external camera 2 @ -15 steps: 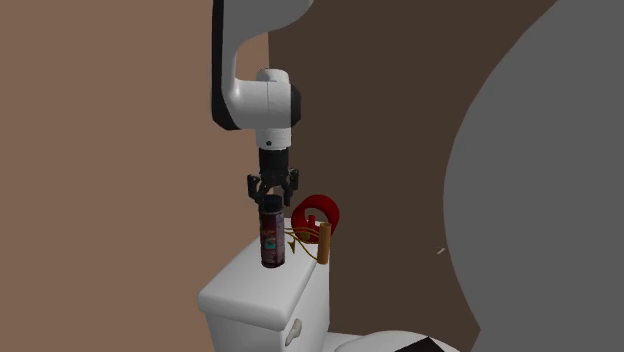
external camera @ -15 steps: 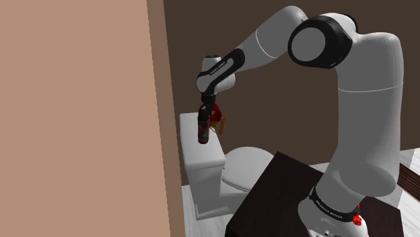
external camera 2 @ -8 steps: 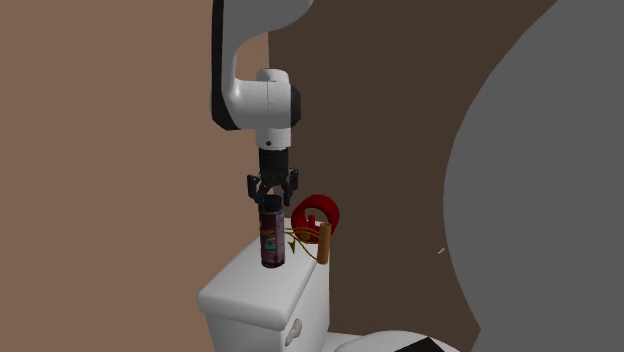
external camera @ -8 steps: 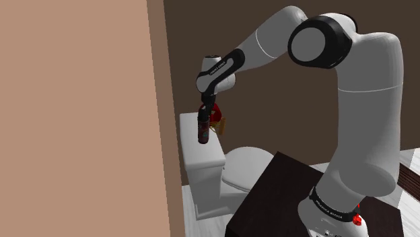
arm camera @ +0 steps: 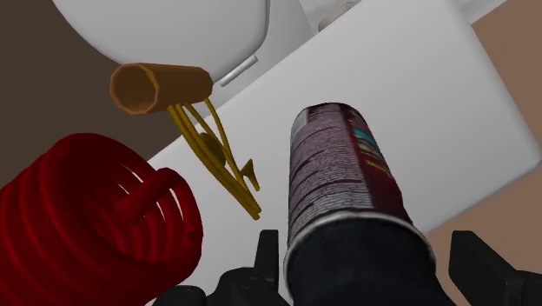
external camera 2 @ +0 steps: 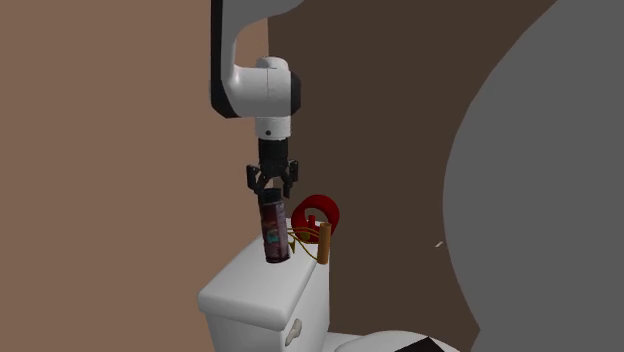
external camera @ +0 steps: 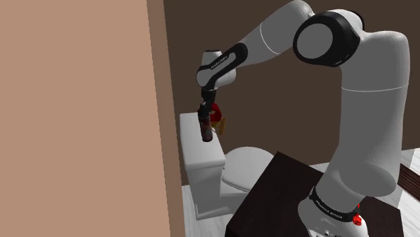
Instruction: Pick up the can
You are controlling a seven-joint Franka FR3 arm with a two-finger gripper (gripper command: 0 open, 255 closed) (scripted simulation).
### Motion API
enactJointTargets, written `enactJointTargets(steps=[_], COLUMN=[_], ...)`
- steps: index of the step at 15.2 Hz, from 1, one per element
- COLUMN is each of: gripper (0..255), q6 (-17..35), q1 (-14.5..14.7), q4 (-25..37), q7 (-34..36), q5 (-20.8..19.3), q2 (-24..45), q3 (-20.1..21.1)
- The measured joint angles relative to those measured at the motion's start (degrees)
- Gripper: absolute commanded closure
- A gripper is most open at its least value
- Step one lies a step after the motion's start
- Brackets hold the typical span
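Black gripper (external camera 2: 271,188) pinching top of dark maroon can (external camera 2: 273,233), can tilted, over white toilet tank lid (external camera 2: 240,290), label print illegible, red coil (external camera 2: 318,214) at can's 3 o'clock in second exterior view

No text can be read letter for letter. The can (arm camera: 343,174) carries a printed label. It has a dark red panel with rows of fine pale print running along the side. Next to the panel is a dark red strip with teal and yellow marks. All of this print is too small to resolve. In the second exterior view the label shows as a teal and pink patch on the dark body. The arm (external camera: 363,121) carries two markings. The black forearm band (external camera: 219,62) bears one line of white lettering, which is illegible. The black base ring (external camera: 331,206) bears white lettering around its face, likewise illegible.
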Motion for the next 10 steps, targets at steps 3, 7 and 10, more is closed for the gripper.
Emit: enactJointTargets(steps=[3, 7, 10], gripper=[255, 255, 255], q6=[-2.04, -4.46, -6.16], q1=[0.08, 0.13, 0.25], q4=[0.83, 1.6, 2.29], q7=[0.21, 0.37, 0.63], q5=[-0.33, -0.73, -1.0], q2=[-1.23, -2.9, -3.93], q3=[-0.16, -0.35, -0.42])
